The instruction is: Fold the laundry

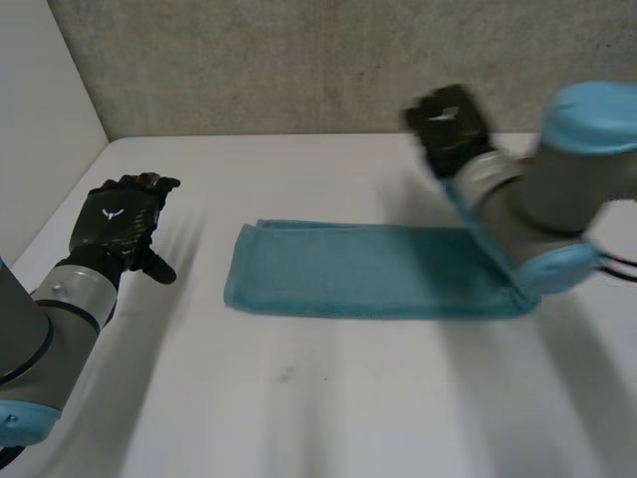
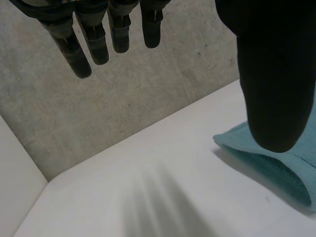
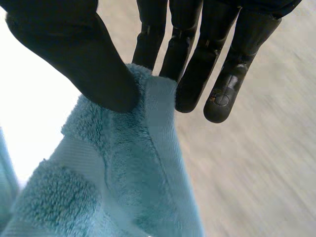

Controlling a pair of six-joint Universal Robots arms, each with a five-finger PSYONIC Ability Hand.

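Observation:
A teal towel [image 1: 358, 270], folded into a long strip, lies across the middle of the white table [image 1: 318, 398]. My right hand [image 1: 450, 125] is raised above the strip's right end and is shut on a corner of the towel [image 3: 133, 163], pinched between the thumb [image 3: 89, 64] and the fingers [image 3: 192, 64]. That end of the cloth rises off the table toward the hand. My left hand [image 1: 119, 221] hovers to the left of the towel, open, fingers [image 2: 98, 39] straight and holding nothing. The towel's left end [image 2: 276, 158] lies beside its thumb [image 2: 276, 74].
A grey concrete wall [image 1: 299, 60] runs along the table's far edge, and a white side panel [image 1: 40, 119] closes the left side. My right arm [image 1: 557, 189] reaches over the towel's right end.

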